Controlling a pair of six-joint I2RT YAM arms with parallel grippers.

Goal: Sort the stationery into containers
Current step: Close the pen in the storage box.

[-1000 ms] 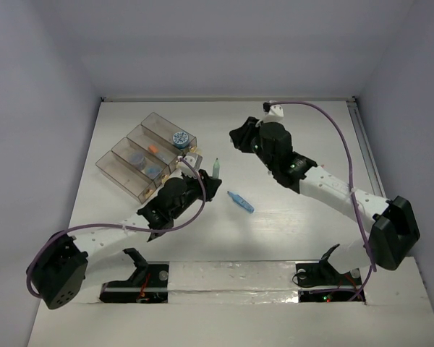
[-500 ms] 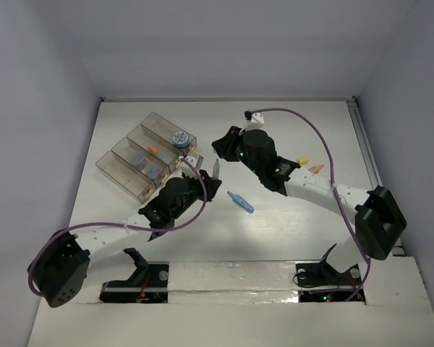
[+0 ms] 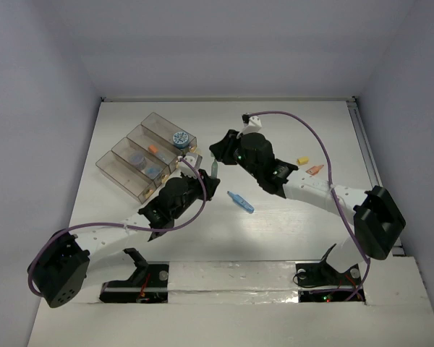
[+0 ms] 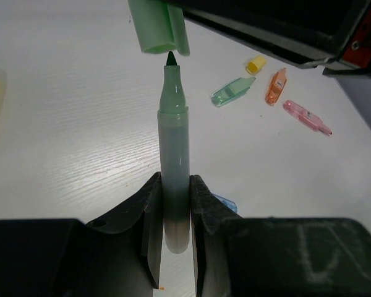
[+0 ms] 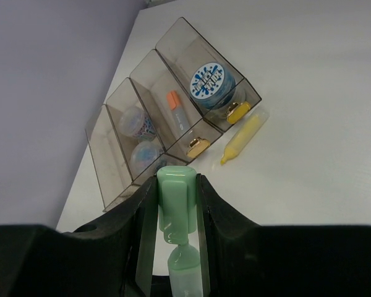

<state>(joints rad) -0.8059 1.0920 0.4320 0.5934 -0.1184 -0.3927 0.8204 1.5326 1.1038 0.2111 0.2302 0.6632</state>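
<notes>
Green translucent pen (image 4: 173, 148), uncapped, stands upright in the left jaws, which are closed narrowly on its lower barrel, with the dark tip pointing to 12 o'clock in the left wrist view. Right at that tip hangs the mouth of a matching pale green cap (image 4: 157, 25). The right jaws are drawn in on the cap's sides, and whether tip and cap touch cannot be told.

In the top view the two arms meet near the middle of the white table (image 3: 289, 231). At 10 o'clock from there lies the row of joined smoky clear plastic boxes with brass clasps (image 3: 116, 170). One end box holds a round roll with a blue splatter pattern (image 5: 211, 83), and the next holds an orange pen (image 5: 175, 106). Two more bluish rolls (image 5: 138, 124) sit farther along.

A yellow pen (image 5: 244, 137) lies on the table just beside the clasps. A blue pen (image 3: 239, 202) lies at 4 o'clock of the left jaws. Toward 3 o'clock lie a small yellow cap (image 4: 255, 64), a light green pen (image 4: 232, 91), a second orange pen (image 4: 275, 85) and a pink pen (image 4: 305, 116).
</notes>
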